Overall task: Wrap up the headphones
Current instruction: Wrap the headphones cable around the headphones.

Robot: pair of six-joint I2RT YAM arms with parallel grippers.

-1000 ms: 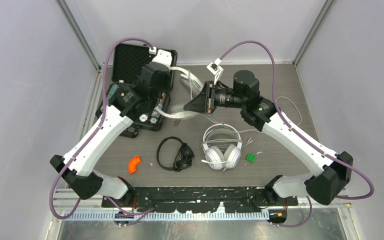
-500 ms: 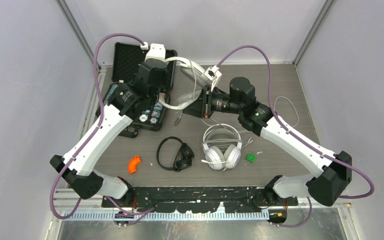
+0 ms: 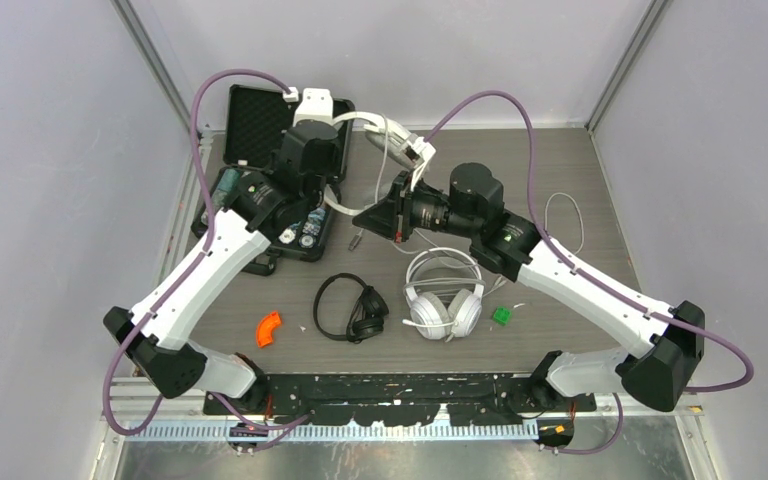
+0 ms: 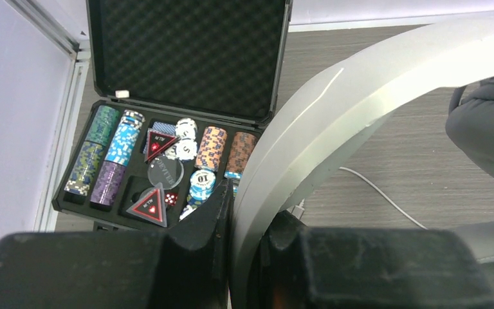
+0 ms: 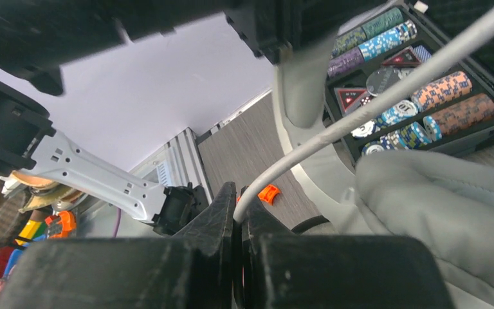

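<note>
Pale lilac walls closed in a grey wood-grain table (image 3: 580,170), at whose far left corner an open black case (image 3: 258,122) stood with rows of poker chips (image 4: 210,147) in its foam tray. Above the table, just beside that case, the left gripper (image 4: 247,225) was clenched on the broad headband of a raised white headset (image 4: 334,109), the band running up and away between its two fingers. Facing it from the right, the right gripper (image 5: 238,207) was pinched tight on the pale cord (image 5: 373,103) of that same headset, the cord rising from its fingertips toward the case. A black headset (image 3: 350,308) lay flat on the table near the front edge, and a second white headset (image 3: 444,297) lay just beside it to the right, the two apart. A small orange piece (image 3: 270,328) lay left of the black pair, and a small green piece (image 3: 501,316) right of the white one.
</note>
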